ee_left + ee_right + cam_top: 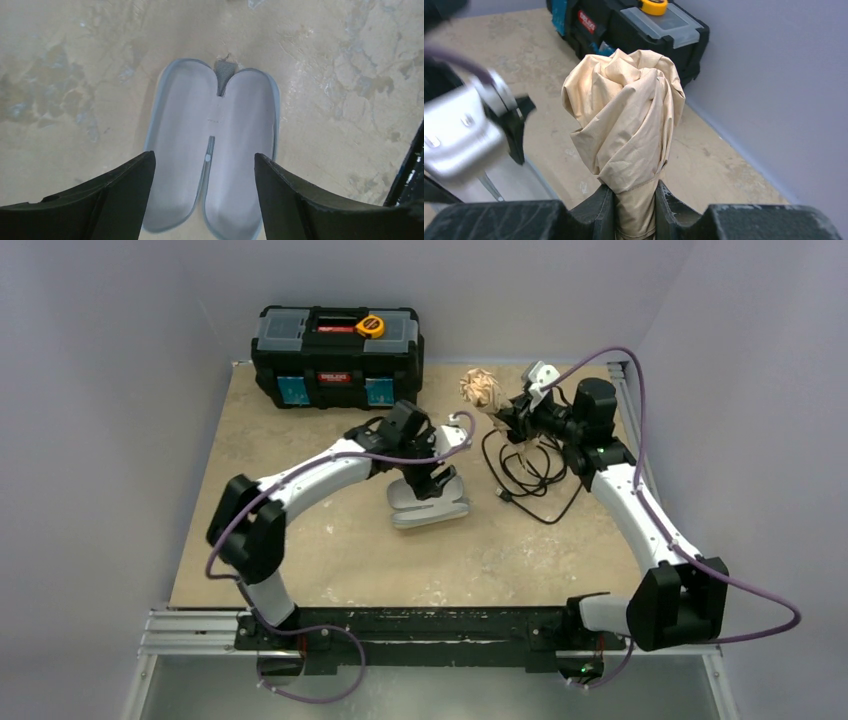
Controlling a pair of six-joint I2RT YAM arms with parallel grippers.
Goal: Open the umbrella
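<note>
Right hand [634, 202] pinches the folded umbrella [626, 110], so the open left hand [204, 161] should leave the case [175, 130] and steady it

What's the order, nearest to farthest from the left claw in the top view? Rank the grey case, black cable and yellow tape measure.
1. Grey case, on the table directly under the left claw.
2. Black cable, coiled on the table to its right.
3. Yellow tape measure, on top of the toolbox at the far edge.
</note>
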